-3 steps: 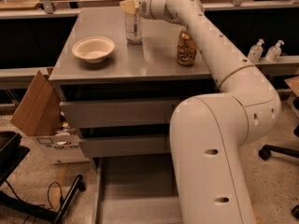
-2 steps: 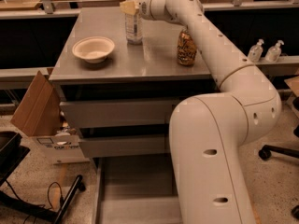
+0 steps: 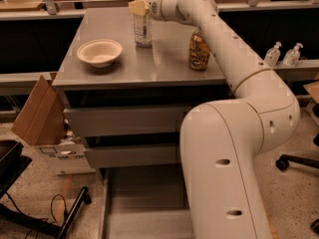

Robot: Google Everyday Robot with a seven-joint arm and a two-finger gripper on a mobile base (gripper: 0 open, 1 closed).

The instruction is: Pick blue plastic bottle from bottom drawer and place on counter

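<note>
Only 1 camera looks on, set high behind the robot's own arm [image 3: 234, 148], facing forward and down. It sits close: the arm's bulk fills the right foreground, the bench [image 3: 164, 66] lies mid-frame, the open bottom drawer [image 3: 144, 203] meets the lower edge, and the hand [image 3: 140, 7] hangs over the bench's far side, top centre.

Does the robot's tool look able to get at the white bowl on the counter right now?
Probably yes. The tool is at the top of the blue plastic bottle, far back on the counter; the bowl stands apart, nearer the camera, with only bare counter between.
</note>
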